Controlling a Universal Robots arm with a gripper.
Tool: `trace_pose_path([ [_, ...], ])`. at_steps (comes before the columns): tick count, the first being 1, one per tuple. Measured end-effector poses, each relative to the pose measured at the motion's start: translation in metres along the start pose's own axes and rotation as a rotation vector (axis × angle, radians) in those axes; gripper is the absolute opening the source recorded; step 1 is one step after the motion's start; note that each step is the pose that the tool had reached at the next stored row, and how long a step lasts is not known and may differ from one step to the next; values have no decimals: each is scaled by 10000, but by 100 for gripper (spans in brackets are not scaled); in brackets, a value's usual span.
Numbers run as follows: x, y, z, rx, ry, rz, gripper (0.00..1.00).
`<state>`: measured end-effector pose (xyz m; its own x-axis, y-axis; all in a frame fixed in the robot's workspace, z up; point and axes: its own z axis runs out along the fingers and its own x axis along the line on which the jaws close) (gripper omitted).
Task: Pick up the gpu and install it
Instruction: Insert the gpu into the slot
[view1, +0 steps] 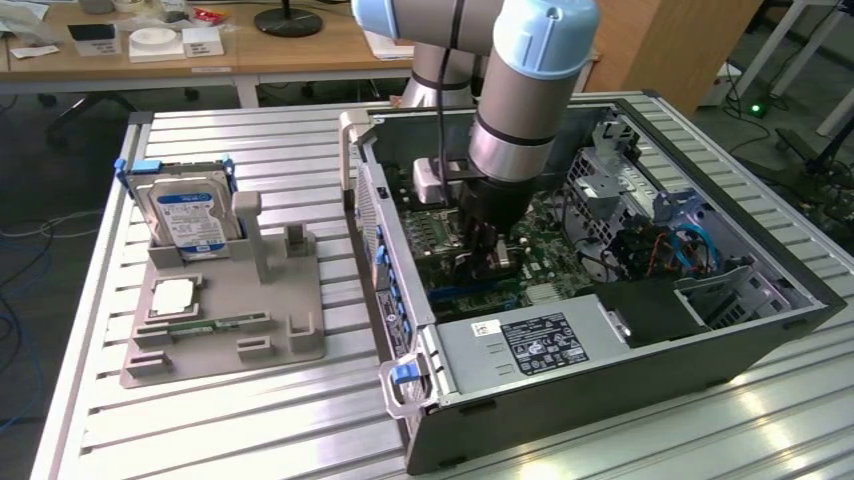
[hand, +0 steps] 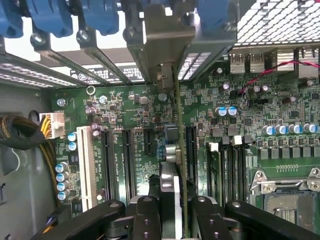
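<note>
Jaws (hand: 176, 212) clamped on gpu (hand: 181, 145), edge-on, upright over motherboard (hand: 125, 115), bracket end toward rear slots

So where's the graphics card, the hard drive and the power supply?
gpu (hand: 178, 150): wrist view, thin card edge above the motherboard.
hard drive (view1: 191, 215): exterior view, blue label.
power supply (view1: 534, 345): exterior view, label sticker.
</note>
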<state>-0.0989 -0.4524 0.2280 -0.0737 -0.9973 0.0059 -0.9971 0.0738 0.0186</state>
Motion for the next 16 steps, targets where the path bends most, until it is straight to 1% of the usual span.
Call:
trace_pose_path([
  [2,-1,-13,2,4,-3,1,28],
  [9,6,-17,3,6,-5,-4,28],
  [16,13,3,6,6,-4,-4,28],
])
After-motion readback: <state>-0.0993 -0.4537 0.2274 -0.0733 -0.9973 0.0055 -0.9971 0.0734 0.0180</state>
